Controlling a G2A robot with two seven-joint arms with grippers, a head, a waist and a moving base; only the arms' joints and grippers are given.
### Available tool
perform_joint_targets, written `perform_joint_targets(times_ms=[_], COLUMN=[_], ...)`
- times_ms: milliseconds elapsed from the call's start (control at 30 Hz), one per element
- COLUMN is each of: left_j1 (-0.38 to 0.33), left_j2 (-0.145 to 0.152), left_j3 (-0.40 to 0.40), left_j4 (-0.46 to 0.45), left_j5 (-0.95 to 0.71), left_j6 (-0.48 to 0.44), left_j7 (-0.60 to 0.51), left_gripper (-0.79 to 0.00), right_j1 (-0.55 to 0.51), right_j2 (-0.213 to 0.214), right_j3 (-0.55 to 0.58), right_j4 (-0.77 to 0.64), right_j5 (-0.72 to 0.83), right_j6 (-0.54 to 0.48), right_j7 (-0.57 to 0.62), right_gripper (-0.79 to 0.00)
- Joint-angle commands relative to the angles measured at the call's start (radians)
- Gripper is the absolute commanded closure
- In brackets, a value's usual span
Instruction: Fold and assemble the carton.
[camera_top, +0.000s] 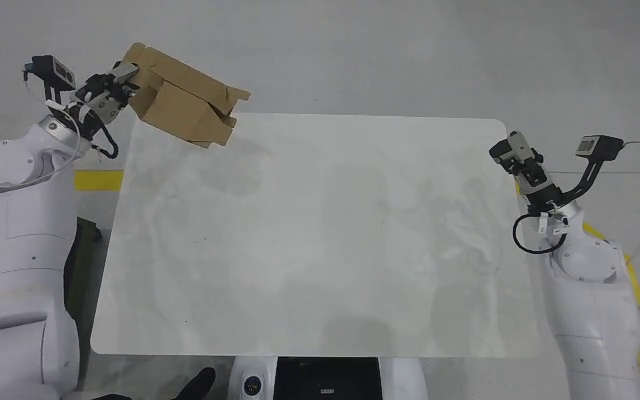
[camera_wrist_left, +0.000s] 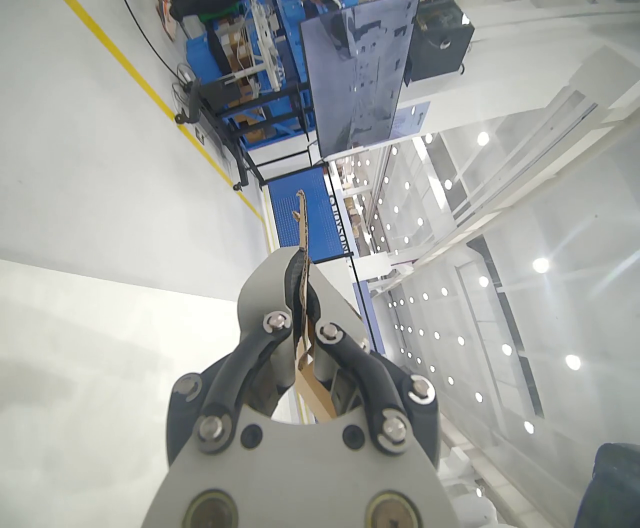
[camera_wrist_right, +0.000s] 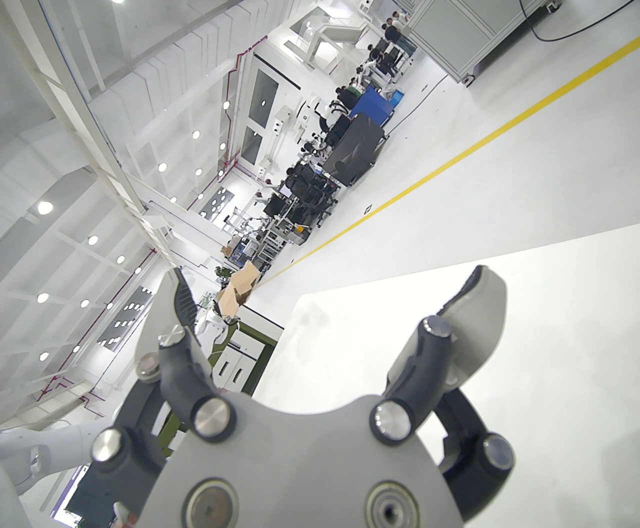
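Up at ten o'clock, the left gripper (camera_wrist_left: 300, 285) pinches the half-folded brown carton (camera_top: 185, 100); at three o'clock, the right gripper (camera_wrist_right: 327, 287) has its fingers spread.

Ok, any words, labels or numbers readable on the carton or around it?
No text can be read.
On the carton: no print shows.
On the blue board in the room behind: white lettering, too blurred to read.
On the table: none.
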Motion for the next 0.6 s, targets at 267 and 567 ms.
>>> perform_joint_targets(times_ms=[267,567], left_j1=[-0.086,-0.097], left_j2=[-0.051,-0.079], left_j3=[0.167,0.252], left_j4=[0.013,-0.011], left_j5=[-0.017,-0.082], left_j6=[-0.041,-0.087], left_j7=[-0.098,-0.261], left_gripper=[0.000,0.000], right_j1=[0.000,0.000], right_j2=[0.000,0.000], right_j3=[0.000,0.000], right_j4=[0.000,0.000], right_j5=[0.000,0.000], right_j6=[0.000,0.000], right_j7=[0.000,0.000], right_gripper=[-0.785,-0.785])
